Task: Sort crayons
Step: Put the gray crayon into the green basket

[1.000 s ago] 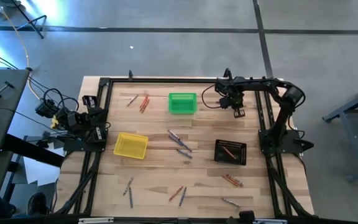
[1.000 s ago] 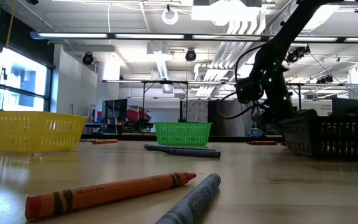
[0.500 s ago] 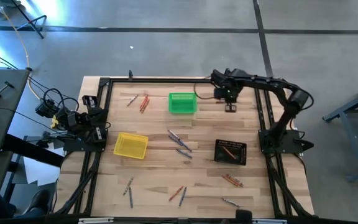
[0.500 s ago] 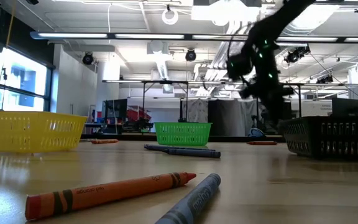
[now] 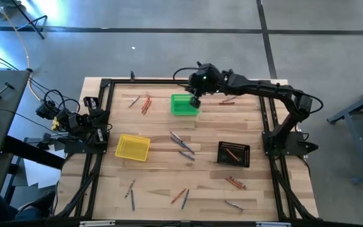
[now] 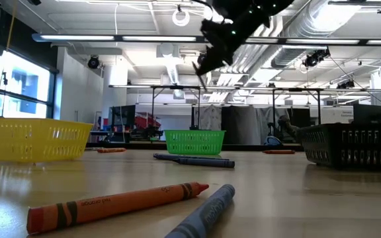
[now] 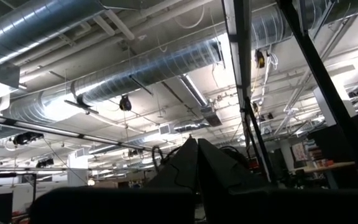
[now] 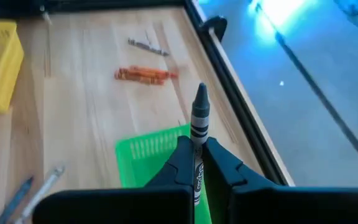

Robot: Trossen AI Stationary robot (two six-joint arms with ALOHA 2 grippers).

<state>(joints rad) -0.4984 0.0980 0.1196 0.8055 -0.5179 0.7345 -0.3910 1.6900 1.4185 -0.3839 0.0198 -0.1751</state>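
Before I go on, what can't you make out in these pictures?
- Inside of the green basket: high view, partly covered by the right gripper; low view, its wall hides it.
- Inside of the yellow basket: too small in the high view.
- Grey crayon: lower end hidden between the fingers, right wrist view.

Thin grey wax crayon point(image 8: 198, 134): lower end hidden between the right gripper's point(image 8: 197, 163) dark fingers. Green plastic mesh basket point(image 8: 143, 159) cut off by the arm's body. Left gripper itself lost among cables in the high view.

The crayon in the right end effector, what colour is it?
Grey, with a light grey, dark-banded wrapper; the crayon shows best in the right wrist view.
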